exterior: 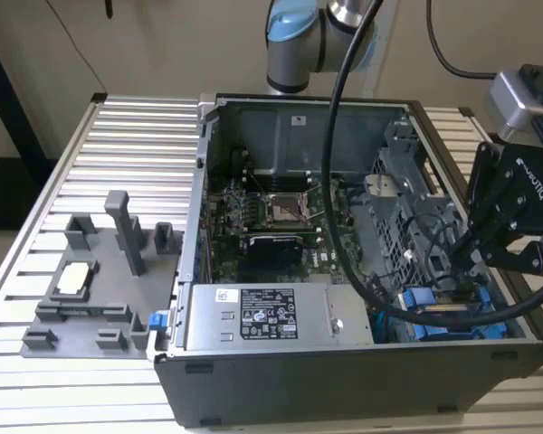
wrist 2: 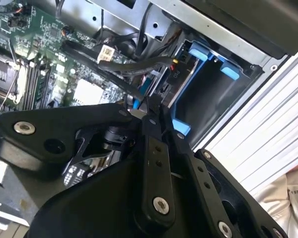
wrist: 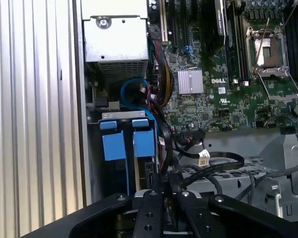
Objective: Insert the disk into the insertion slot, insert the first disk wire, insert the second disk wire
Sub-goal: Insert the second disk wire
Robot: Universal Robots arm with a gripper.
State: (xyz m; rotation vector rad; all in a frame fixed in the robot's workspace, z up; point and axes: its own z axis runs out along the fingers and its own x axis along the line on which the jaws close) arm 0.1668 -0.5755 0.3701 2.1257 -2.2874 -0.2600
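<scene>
The disk [wrist: 148, 171], in its bright blue carrier, sits inside the insertion slot [wrist: 95, 148], a grey drive cage at the case's corner on the exterior view's right [exterior: 434, 312]. A second blue-tabbed carrier [wrist: 113, 146] lies beside it. My gripper [wrist: 169, 187] hangs just over the disk's connector end, fingers drawn together on a black disk wire [wrist: 213, 166] that loops away across the cage. In the second wrist view the gripper [wrist 2: 152, 113] tips meet right at the disk's edge [wrist 2: 181, 82]. The exterior view shows the gripper [exterior: 459, 262] reaching down into the case.
The open computer case holds a motherboard [exterior: 281, 217], a silver power supply [exterior: 271, 316] and a large perforated grey cage [exterior: 398, 203] with loose black cables. A grey fixture plate [exterior: 90, 289] lies on the slatted table at the exterior view's left. A pale sleeve [wrist 2: 288, 198] is nearby.
</scene>
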